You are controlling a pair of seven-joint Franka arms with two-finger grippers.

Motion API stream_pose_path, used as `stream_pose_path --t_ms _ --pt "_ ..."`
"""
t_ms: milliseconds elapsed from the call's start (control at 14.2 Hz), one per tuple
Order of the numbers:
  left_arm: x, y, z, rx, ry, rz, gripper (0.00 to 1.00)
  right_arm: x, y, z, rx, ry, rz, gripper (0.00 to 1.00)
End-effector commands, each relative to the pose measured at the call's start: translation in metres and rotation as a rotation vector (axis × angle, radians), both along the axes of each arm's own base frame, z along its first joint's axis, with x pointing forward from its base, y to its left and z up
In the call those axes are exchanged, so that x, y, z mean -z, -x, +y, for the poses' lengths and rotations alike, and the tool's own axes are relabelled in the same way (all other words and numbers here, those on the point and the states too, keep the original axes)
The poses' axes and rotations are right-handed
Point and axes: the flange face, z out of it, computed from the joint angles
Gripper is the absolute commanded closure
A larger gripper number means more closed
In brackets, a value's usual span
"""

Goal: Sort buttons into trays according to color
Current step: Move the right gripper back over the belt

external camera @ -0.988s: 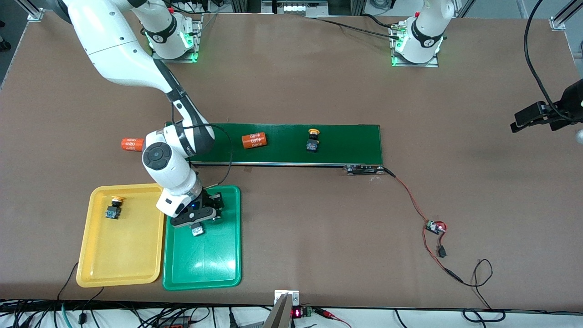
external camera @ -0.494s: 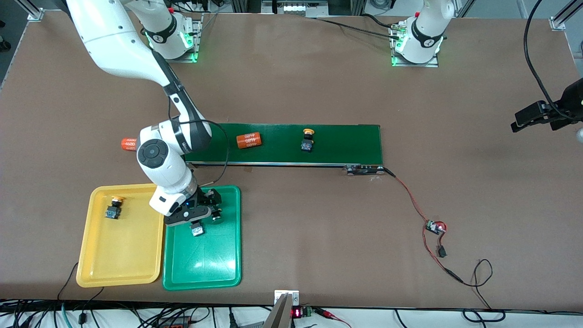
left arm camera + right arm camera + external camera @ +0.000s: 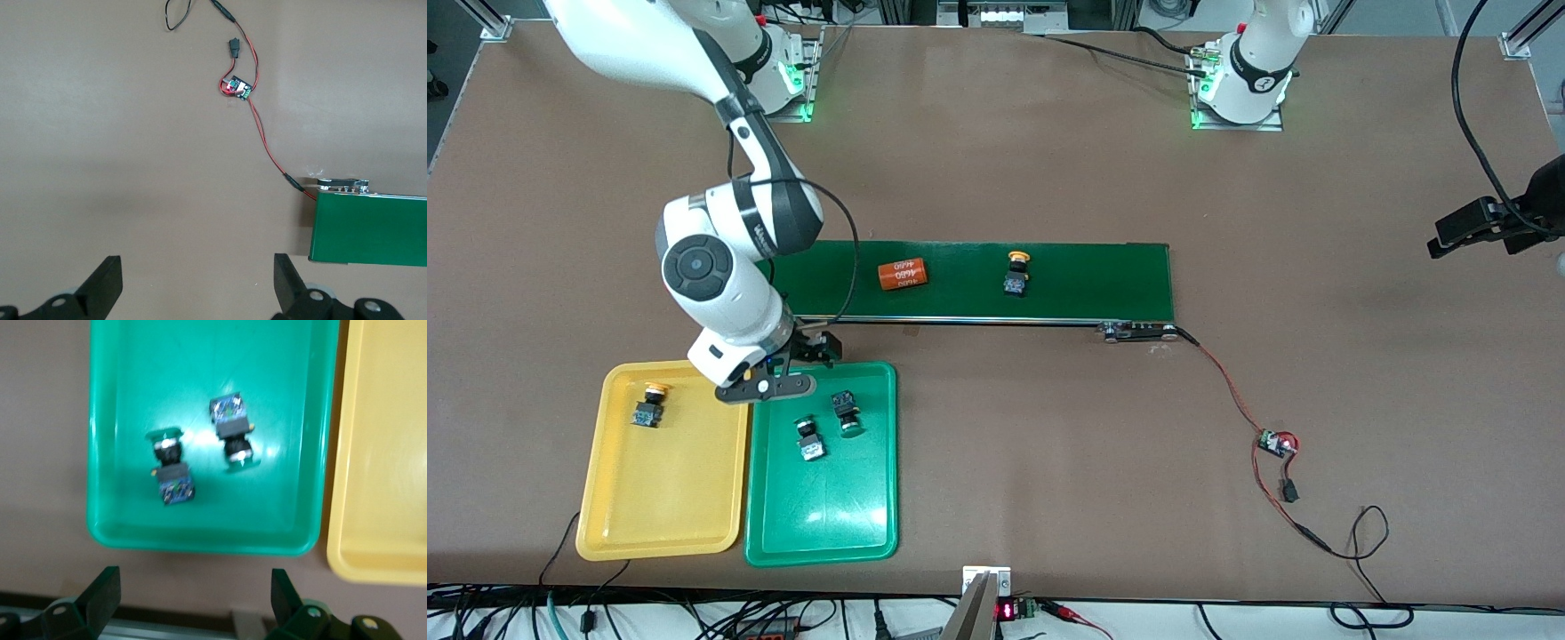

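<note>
Two green-capped push-button switches (image 3: 827, 425) lie side by side in the shallow green plastic tray (image 3: 818, 533), lower left of the front view. One yellow-capped switch (image 3: 648, 405) lies in the adjoining yellow plastic tray (image 3: 649, 524); another yellow-capped switch (image 3: 1015, 273) sits on the dark-green conveyor belt (image 3: 1085, 280) beside an orange cylinder (image 3: 902, 273). The right pincer (image 3: 805, 356) hangs over the green tray's upper rim, fingers apart and empty. The left pincer (image 3: 197, 283), at the far right edge, waits spread above bare brown tabletop (image 3: 1049, 178).

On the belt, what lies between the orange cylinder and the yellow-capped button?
Nothing: in the front view the belt is bare green between the orange cylinder and the yellow-capped button. Neither wrist view shows that stretch.
</note>
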Motion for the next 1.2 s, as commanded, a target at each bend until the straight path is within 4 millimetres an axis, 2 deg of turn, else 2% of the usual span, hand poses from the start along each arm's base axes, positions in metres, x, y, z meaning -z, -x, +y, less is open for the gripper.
stream_pose_path --t_ms 0,141,282,494,635,776,917,1129 --pt "-0.005 0.007 -0.001 -0.001 -0.002 -0.017 0.0 -0.023 0.028 -0.002 0.035 0.008 0.045 0.0" --pt "-0.005 0.006 -0.001 -0.001 -0.002 -0.017 0.0 -0.044 0.041 0.005 0.035 -0.001 0.084 0.0" --pt "-0.005 0.006 -0.002 0.0 -0.002 -0.017 0.0 -0.061 0.052 -0.004 0.094 -0.034 0.146 0.0" --pt "-0.005 0.006 -0.001 0.0 -0.001 -0.018 0.0 -0.078 0.066 -0.017 0.105 -0.039 0.164 0.0" --pt "-0.007 0.005 -0.003 0.003 -0.004 -0.029 0.0 -0.085 0.068 -0.023 0.146 -0.071 0.183 0.0" --pt "-0.006 0.005 -0.004 0.005 -0.004 -0.029 0.0 -0.084 0.078 -0.019 0.227 -0.124 0.21 0.0" --pt "-0.005 0.004 -0.003 0.003 -0.004 -0.029 0.0 -0.077 0.089 -0.002 0.238 -0.13 0.217 0.0" --pt "-0.005 0.004 -0.003 0.003 -0.004 -0.029 0.0 -0.055 0.113 0.031 0.3 -0.153 0.159 0.0"
